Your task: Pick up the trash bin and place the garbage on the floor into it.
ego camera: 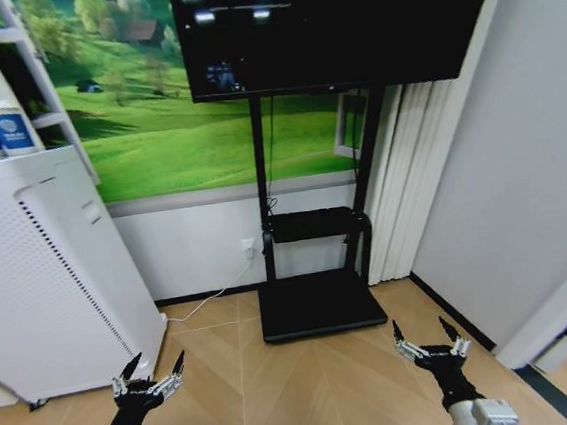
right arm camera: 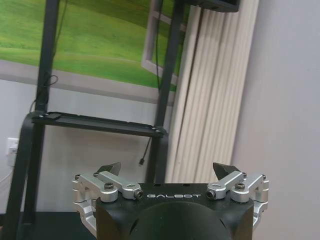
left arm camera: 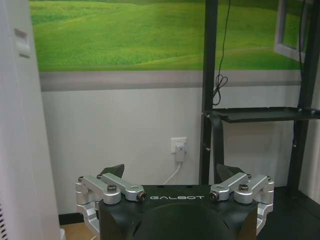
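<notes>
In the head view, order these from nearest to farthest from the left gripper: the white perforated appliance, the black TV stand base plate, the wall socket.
From the left gripper, open, low on the left:
1. White perforated appliance, just beside it on the left.
2. Black TV stand base plate, on the floor to its right.
3. White wall socket, on the back wall.

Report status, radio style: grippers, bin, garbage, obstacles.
Left gripper open, well above floor. Right gripper open, same height. Both empty. TV stand and white appliance ahead.
</notes>
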`<state>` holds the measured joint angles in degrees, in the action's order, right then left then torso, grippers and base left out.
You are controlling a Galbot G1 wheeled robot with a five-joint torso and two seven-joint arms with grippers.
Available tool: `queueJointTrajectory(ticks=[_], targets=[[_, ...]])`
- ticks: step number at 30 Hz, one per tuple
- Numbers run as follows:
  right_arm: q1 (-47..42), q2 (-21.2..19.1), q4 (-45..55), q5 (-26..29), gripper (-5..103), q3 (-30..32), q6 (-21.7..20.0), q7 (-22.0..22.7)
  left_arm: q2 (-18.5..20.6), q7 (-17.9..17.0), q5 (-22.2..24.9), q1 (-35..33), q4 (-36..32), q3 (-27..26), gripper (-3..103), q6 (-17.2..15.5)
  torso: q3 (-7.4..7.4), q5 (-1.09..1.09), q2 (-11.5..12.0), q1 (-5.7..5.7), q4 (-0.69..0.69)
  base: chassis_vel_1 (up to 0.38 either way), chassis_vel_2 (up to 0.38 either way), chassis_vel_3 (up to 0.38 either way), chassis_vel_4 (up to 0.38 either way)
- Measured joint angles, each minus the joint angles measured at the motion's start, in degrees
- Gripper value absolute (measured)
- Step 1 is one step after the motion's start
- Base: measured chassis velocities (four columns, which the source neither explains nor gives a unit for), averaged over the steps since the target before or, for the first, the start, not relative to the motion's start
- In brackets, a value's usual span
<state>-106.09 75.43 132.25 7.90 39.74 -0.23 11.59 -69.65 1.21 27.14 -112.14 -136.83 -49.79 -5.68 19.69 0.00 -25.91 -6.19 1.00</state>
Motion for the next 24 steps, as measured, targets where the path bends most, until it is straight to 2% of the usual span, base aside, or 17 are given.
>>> queueJointTrajectory(ticks=[8, 9, 24], targets=[[0.0, 0.0, 0.0, 0.0, 100, 0.0, 0.0, 0.0, 0.0, 0.0, 0.0, 0.0, 0.0, 0.0, 100, 0.0, 0.81, 0.00, -1.3, -0.49, 0.04, -0.082, -0.074, -0.083, -0.076], [0.0, 0.0, 0.0, 0.0, 100, 0.0, 0.0, 0.0, 0.0, 0.0, 0.0, 0.0, 0.0, 0.0, 100, 0.0, 0.95, 0.00, -1.6, -0.60, -0.02, -0.004, -0.017, -0.056, -0.043], [0.0, 0.0, 0.0, 0.0, 100, 0.0, 0.0, 0.0, 0.0, 0.0, 0.0, 0.0, 0.0, 0.0, 100, 0.0, 3.10, 0.00, -5.1, -2.04, -0.01, 0.003, 0.003, 0.004, 0.002]])
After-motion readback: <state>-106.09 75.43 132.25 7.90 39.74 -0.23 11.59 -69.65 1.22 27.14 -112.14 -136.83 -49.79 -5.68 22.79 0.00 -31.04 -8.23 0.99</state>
